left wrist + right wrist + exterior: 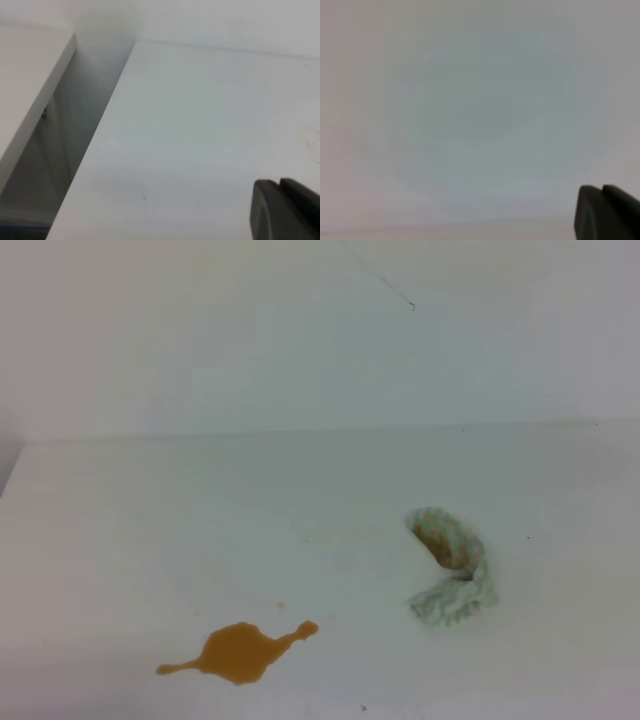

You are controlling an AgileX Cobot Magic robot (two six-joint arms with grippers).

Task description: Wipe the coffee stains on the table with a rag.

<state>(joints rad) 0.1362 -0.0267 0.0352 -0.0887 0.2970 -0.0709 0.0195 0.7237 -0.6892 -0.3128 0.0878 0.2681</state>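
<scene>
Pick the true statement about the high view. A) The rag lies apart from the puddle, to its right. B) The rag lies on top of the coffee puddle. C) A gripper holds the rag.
A: the rag sits crumpled right of the coffee stains, bare table between them.

The rag (450, 567) lies on the table (150, 520). The coffee stains (240, 651) sit on the table left of the rag and nearer the front edge, well apart from it.
</scene>
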